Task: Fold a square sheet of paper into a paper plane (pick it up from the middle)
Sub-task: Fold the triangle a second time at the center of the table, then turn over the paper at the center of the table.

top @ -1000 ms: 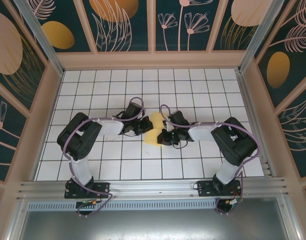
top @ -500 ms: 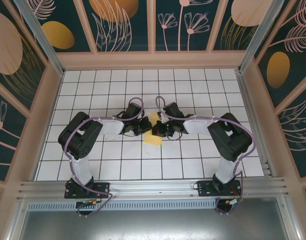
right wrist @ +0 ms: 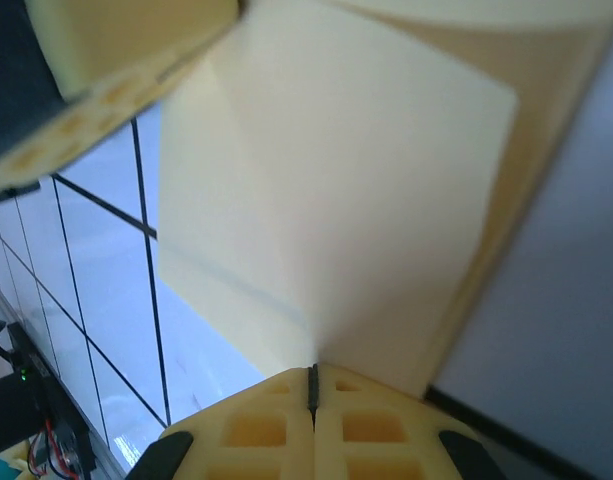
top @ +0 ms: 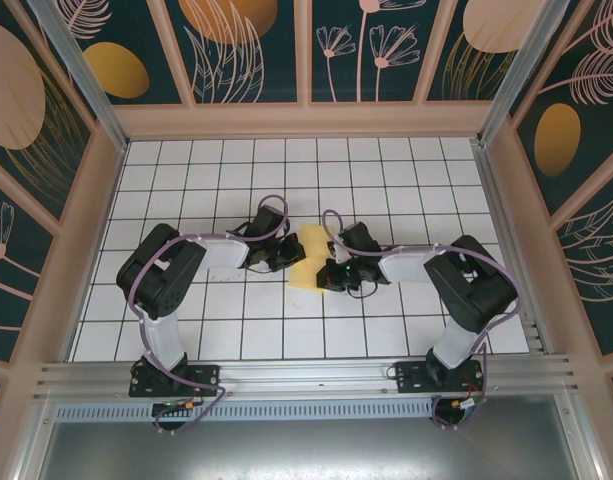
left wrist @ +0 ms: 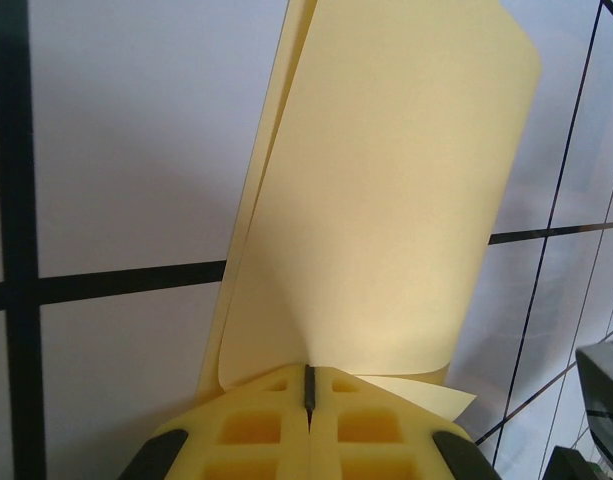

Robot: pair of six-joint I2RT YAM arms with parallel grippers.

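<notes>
Both jaws are pinching shut on the folded square sheet of paper mid-table: left gripper at nine o'clock, right gripper at four. I'm judging it flimsy and crease-prone, so edge grips suit.

light: bright, even | shadows: faint | right wrist: square sheet of paper blurred | left wrist: sharp

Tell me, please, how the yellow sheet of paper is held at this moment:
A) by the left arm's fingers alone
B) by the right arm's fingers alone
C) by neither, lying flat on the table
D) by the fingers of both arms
D: in the wrist views the left fingers and the right fingers are each shut on an edge of the yellow sheet of paper, which sits between the two arms.
</notes>
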